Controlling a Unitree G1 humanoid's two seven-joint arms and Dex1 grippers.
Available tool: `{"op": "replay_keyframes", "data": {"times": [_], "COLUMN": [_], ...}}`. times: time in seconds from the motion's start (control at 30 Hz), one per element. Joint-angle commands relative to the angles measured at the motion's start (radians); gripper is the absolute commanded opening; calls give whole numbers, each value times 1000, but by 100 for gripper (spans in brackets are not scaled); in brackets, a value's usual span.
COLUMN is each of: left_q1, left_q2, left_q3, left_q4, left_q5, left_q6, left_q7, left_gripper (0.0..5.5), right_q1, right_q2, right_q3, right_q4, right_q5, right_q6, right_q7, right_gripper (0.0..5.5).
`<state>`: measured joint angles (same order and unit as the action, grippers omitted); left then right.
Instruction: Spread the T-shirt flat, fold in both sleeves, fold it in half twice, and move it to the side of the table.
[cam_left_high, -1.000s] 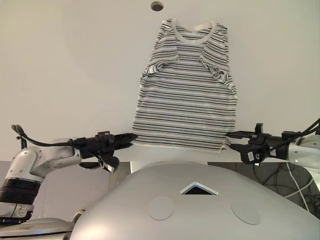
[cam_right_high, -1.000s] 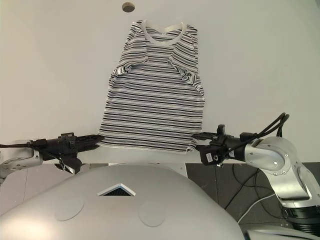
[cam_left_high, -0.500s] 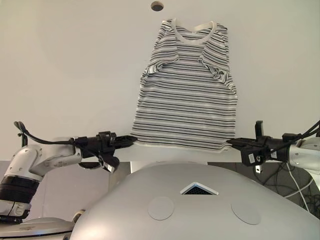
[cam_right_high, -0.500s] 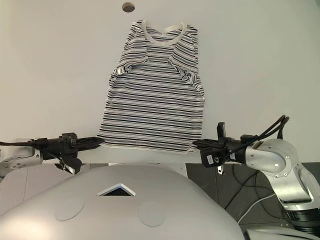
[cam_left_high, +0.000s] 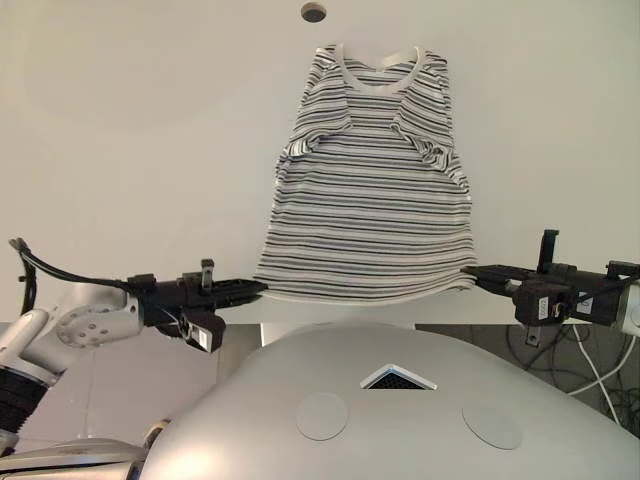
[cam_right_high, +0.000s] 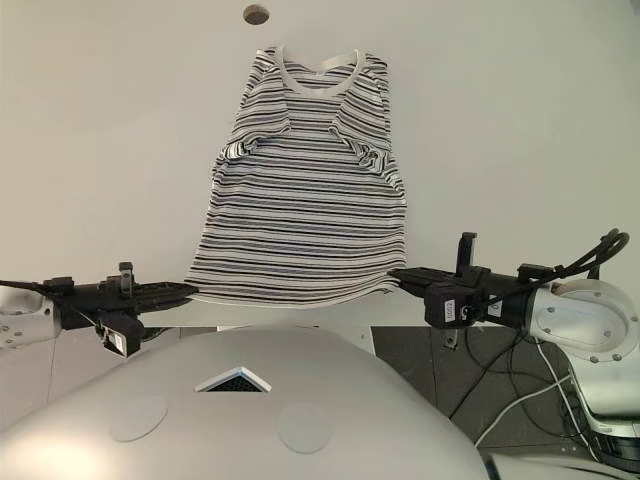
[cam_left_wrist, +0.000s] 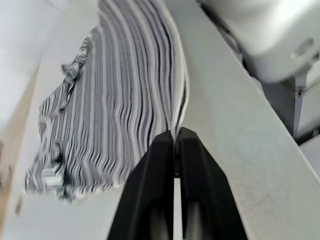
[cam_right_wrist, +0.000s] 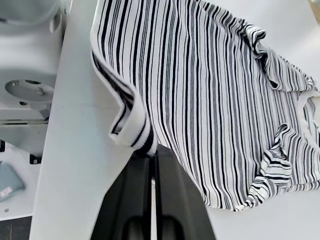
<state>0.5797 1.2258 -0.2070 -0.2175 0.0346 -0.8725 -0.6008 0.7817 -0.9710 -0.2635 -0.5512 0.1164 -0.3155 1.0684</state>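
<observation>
A black-and-white striped T-shirt (cam_left_high: 368, 190) lies on the white table (cam_left_high: 140, 150), collar at the far end, both sleeves folded in over the chest. Its near hem is lifted off the table and stretched between the two grippers. My left gripper (cam_left_high: 262, 287) is shut on the hem's left corner; in the left wrist view its fingers (cam_left_wrist: 174, 150) pinch the striped T-shirt (cam_left_wrist: 120, 95). My right gripper (cam_left_high: 471, 271) is shut on the hem's right corner, and the right wrist view has the hem of the T-shirt (cam_right_wrist: 200, 90) curling over the gripper (cam_right_wrist: 151, 152).
A small round dark hole (cam_left_high: 314, 12) sits in the table beyond the collar. Bare tabletop spreads wide to both sides of the shirt. The table's near edge (cam_left_high: 340, 310) runs just under the hem. Cables (cam_left_high: 590, 370) hang on the floor at the right.
Both grippers have lifted, drawing the near hem up off the table and taut. The shirt has slid slightly toward the near edge.
</observation>
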Motion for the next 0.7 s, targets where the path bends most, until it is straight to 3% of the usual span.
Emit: {"op": "replay_keyframes", "data": {"times": [0.03, 0.17, 0.3, 0.43, 0.57, 0.7], "left_q1": [125, 330, 533, 587, 477, 132], "left_q2": [148, 170, 94, 4, -78, -241], "left_q3": [102, 284, 486, 606, 596, 461], "left_q4": [-105, -211, -362, -424, -447, -377], "left_q5": [-317, -515, -648, -689, -631, -375], "left_q6": [67, 93, 177, 274, 351, 383], "left_q7": [-94, -221, -410, -542, -529, -343], "left_gripper": [0, 0, 0, 0, 0, 0], "right_q1": [28, 117, 188, 194, 151, -44], "right_q2": [12, 52, 77, 90, 96, 108], "right_q3": [-47, -129, -211, -263, -285, -209], "right_q4": [0, -19, -55, -78, -102, -104], "right_q5": [17, 40, 76, 113, 135, 74], "right_q6": [-10, -38, -86, -100, -76, 11], "right_q7": [14, 29, 71, 95, 75, -50], "right_gripper": [2, 2, 2, 2, 2, 2]}}
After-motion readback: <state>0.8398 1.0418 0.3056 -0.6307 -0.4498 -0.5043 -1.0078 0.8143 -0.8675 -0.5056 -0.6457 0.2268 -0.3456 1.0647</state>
